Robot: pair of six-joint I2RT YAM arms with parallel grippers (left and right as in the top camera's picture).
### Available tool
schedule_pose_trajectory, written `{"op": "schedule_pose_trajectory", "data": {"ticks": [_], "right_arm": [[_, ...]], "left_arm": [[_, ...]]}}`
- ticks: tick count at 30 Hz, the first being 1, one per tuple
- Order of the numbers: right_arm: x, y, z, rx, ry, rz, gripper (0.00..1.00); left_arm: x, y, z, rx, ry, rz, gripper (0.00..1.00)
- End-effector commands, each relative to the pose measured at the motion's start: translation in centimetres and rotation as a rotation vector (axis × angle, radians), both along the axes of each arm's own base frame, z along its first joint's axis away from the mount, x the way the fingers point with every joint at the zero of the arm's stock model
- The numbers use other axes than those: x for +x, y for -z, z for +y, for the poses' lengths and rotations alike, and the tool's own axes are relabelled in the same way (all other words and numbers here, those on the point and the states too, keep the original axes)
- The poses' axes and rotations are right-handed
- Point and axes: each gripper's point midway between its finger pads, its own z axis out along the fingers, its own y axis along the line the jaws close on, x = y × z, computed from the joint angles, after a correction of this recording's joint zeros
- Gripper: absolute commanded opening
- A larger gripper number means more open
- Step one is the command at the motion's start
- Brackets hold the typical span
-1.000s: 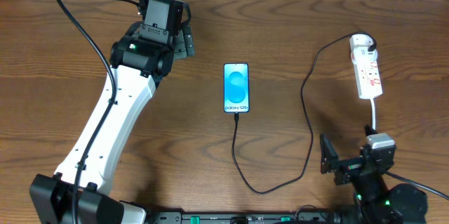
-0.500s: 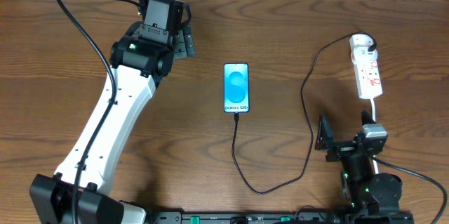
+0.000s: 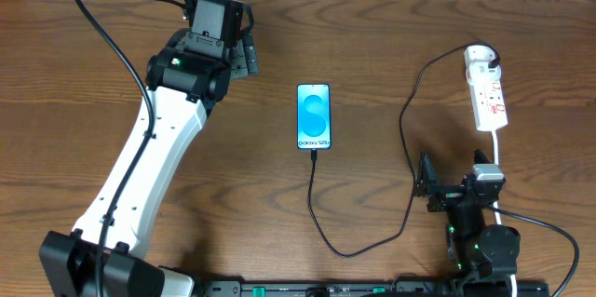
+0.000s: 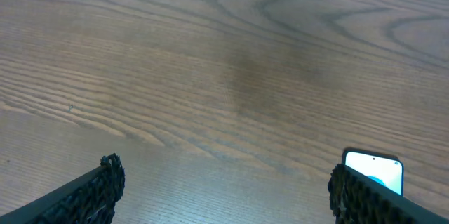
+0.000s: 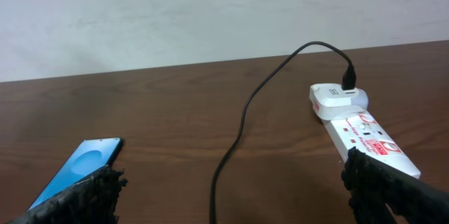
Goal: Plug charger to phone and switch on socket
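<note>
The phone [image 3: 315, 116] lies face up mid-table with its blue screen lit. The charger [image 3: 407, 139], a thin black cable, runs from the phone's lower edge, loops toward the front and rises to the socket [image 3: 490, 97] at the far right. Its plug [image 5: 349, 80] sits in a white adapter at the socket's far end. My right gripper [image 3: 453, 174] hovers open near the front right, with the charger cable [image 5: 238, 133] between its fingers' line of sight, the phone [image 5: 81, 168] at left and the socket [image 5: 365, 129] at right. My left gripper [image 3: 244, 52] is open over bare wood, left of the phone [image 4: 379, 168].
The socket's thick white cord [image 3: 498, 153] trails toward the front beside my right arm. The left arm [image 3: 154, 157] stretches diagonally across the table's left half. A pale wall [image 5: 210, 13] stands behind the table's far edge.
My right gripper has shifted a little left and farther onto the table, toward the cable. The left arm, phone, charger and socket have stayed put.
</note>
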Motion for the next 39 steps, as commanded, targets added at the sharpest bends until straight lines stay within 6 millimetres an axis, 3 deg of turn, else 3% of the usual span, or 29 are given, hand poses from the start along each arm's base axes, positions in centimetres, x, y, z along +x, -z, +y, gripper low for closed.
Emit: {"op": "schedule_pose_trajectory", "data": {"ticks": [1, 7, 39], "right_arm": [[0.01, 0.13, -0.55, -0.051, 0.022, -0.001, 0.99], [0.01, 0.17, -0.65, -0.141, 0.019, -0.005, 0.99], [0.02, 0.09, -0.81, -0.141, 0.026, -0.008, 0.99]], "left_arm": [[0.04, -0.36, 0.43, 0.009, -0.017, -0.009, 0.95], [0.04, -0.36, 0.43, 0.009, -0.017, -0.009, 0.95], [0.04, -0.36, 0.42, 0.009, -0.017, -0.009, 0.95]]}}
